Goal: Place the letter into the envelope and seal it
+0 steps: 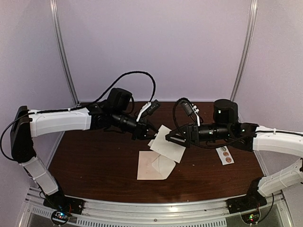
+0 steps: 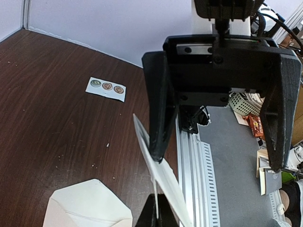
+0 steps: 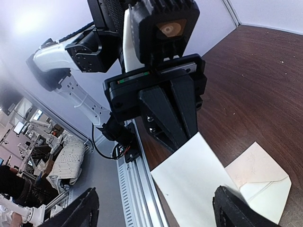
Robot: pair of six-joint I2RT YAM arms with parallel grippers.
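The off-white letter (image 1: 166,145) hangs tilted above the table, and my left gripper (image 1: 146,134) is shut on its upper left edge. In the left wrist view the letter (image 2: 164,176) shows edge-on, pinched in the left gripper (image 2: 158,208). My right gripper (image 1: 170,137) stands open at the sheet's right side. Its fingers straddle the letter (image 3: 194,182) in the right wrist view, one finger close to the sheet. The cream-tan envelope (image 1: 152,166) lies flat below with its flap open, also seen as envelope (image 2: 87,207) and envelope (image 3: 263,183).
A white strip with three round stickers (image 1: 225,154) lies on the dark wooden table (image 1: 94,156) to the right, under the right arm. The metal rail (image 1: 156,210) runs along the near edge. Pale walls close in the back and sides.
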